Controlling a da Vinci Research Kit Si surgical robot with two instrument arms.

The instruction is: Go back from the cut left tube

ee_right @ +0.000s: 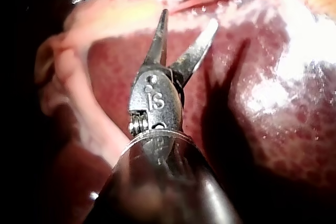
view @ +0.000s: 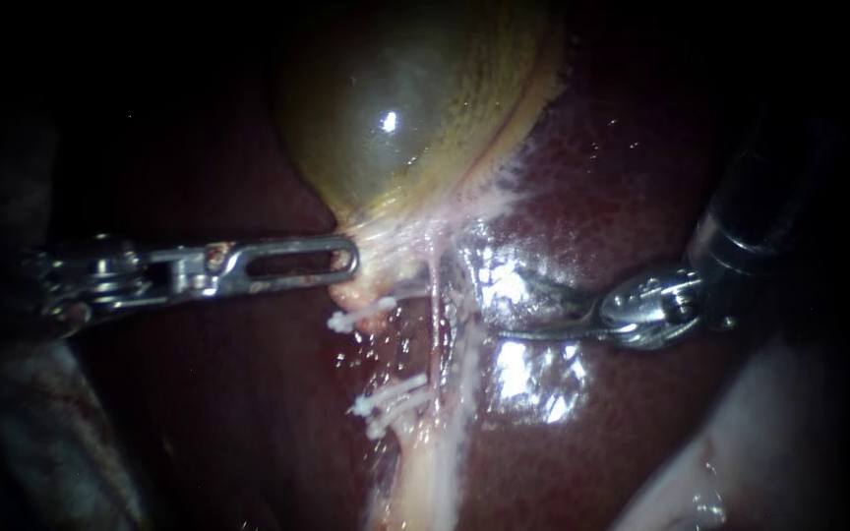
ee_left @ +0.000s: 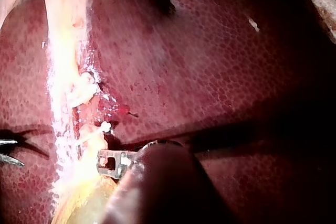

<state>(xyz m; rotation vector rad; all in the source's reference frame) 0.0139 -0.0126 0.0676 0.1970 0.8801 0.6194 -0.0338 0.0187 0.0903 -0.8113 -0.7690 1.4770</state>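
Right of the clips (view: 386, 396), right instrument (view: 504, 317) over liver (view: 632, 187); jaws apart

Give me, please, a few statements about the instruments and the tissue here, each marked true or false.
1. The right instrument has its blades open with nothing between them. True.
2. The left instrument hangs free of all tissue. False: it grips the neck of the gallbladder.
3. White clips sit on tissue near the gallbladder's neck. True.
4. The right instrument's blades touch the clips. False: they lie apart from them, over the liver.
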